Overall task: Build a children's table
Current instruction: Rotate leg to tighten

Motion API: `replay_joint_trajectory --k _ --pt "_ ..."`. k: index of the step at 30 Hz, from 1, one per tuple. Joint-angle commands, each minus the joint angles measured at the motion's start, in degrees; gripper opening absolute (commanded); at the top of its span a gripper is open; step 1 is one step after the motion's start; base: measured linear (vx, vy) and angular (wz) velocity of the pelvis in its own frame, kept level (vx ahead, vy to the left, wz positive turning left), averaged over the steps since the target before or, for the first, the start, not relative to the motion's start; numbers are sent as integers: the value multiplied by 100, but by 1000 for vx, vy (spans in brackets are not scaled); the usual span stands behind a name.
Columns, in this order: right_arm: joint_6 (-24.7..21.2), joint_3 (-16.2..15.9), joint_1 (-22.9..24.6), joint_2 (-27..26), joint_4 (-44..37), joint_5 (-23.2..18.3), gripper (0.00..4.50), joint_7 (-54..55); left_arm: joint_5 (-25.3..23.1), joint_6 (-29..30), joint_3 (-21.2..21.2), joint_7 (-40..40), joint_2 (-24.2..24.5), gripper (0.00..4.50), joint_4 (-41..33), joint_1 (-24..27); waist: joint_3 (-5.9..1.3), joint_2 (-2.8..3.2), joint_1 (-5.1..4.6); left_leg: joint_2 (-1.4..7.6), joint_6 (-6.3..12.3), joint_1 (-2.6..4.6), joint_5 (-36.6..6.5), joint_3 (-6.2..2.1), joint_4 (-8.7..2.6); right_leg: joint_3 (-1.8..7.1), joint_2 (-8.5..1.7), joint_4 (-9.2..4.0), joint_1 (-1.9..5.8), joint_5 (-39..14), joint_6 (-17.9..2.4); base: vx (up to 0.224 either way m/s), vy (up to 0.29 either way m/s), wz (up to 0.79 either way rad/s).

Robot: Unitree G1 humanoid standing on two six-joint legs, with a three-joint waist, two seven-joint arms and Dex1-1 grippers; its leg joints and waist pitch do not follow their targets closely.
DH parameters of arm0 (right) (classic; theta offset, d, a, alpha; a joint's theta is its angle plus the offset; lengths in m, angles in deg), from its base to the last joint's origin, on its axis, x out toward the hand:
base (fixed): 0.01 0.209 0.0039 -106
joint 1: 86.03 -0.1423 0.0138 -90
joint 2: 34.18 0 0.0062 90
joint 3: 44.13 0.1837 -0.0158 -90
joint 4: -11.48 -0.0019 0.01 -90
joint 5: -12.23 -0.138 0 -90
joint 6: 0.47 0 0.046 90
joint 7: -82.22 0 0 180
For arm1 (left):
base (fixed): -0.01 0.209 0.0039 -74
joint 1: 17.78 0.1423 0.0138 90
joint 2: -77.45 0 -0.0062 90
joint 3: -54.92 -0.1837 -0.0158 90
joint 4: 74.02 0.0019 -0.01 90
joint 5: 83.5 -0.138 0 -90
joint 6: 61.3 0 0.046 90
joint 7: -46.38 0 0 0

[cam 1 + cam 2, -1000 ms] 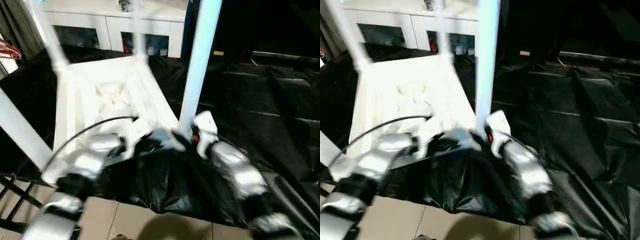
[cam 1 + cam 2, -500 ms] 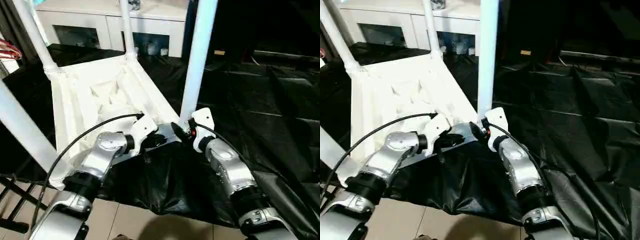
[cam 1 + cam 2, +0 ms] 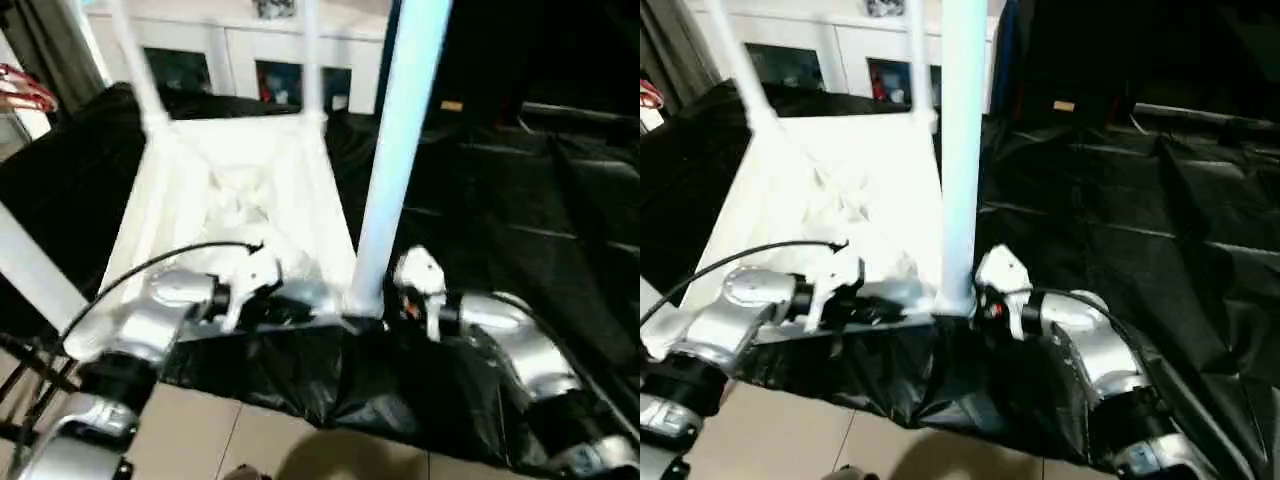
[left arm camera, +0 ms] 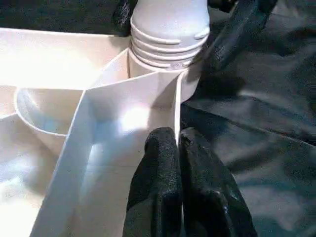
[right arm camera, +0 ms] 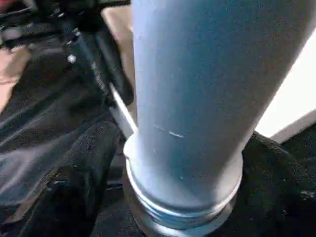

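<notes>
Now keep your left gripper (image 4: 178, 163) pinched on the table's (image 3: 240, 190) rim while your right gripper (image 5: 182, 197), fingers spread around the leg (image 3: 395, 150) base, turns it squarely until the exposed threads seat in the near corner socket.

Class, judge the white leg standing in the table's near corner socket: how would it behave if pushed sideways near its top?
The leg looks like a stiff plastic tube, so it would probably lever, not bend. Its threads still show above the socket, so it may wobble. The upturned table top seems light and might shift.
</notes>
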Motion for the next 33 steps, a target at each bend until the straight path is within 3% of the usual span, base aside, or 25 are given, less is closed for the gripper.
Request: replay_joint_trajectory --k 1,6,11,21,24,26,28,29,31,33 --pt "-52 -43 16 47 -175 -52 362 -164 194 -106 -41 -176 -1 0 -111 -21 -363 -44 -9 170 326 115 -816 -12 -344 228 -397 -412 244 286 -1356 0 0 0" --pt "-83 -110 -5 76 -194 -62 315 -278 153 -106 -34 -230 -7 0 -3 -99 -366 -71 1 164 340 111 -750 -11 -340 222 -406 -405 249 338 -1394 0 0 0" --pt "-75 -137 -6 29 -162 -37 281 -298 161 -92 -10 -250 3 0 -28 -66 -366 -43 10 168 348 115 -740 -14 -337 220 -410 -401 241 338 -1401 0 0 0" --pt "-55 -76 84 -81 -199 -1 276 -39 7 -187 100 230 -136 0 171 -151 -363 -74 5 164 342 114 -760 -9 -337 218 -406 -409 244 305 -1400 0 0 0" --pt "16 293 -130 -722 521 474 276 1818 -313 -33 176 1327 -527 0 538 -574 -331 -61 -12 147 123 138 -1043 -11 -363 230 -425 -469 201 -339 -1339 0 0 0" --pt "4 353 -176 -827 646 532 275 2116 -338 6 192 1480 -599 0 581 -628 -325 -66 -43 146 -65 151 -1205 -25 -392 229 -429 -493 194 -734 -1271 0 0 0" --pt "-26 510 -240 -1060 876 517 275 2610 -317 78 223 1669 -760 0 617 -692 -333 -60 -84 153 -139 117 -1172 -44 -412 228 -429 -479 230 -639 -1211 0 0 0" --pt "43 619 -264 -1219 1004 477 275 2895 -347 90 209 1798 -848 0 635 -720 -347 -4 -87 154 -115 143 -1151 -41 -391 239 -421 -468 205 -441 -1212 0 0 0" --pt "49 800 -313 -1458 1196 405 275 3360 -377 120 178 1935 -984 0 650 -740 -362 -21 -110 141 -62 127 -1018 -27 -373 245 -409 -452 225 -58 -1253 0 0 0" --pt "196 937 -406 -1927 1505 547 275 4314 -478 138 96 2321 -1352 0 731 -740 -373 1 -136 134 -73 126 -862 -35 -369 229 -401 -424 232 268 -1321 0 0 0"
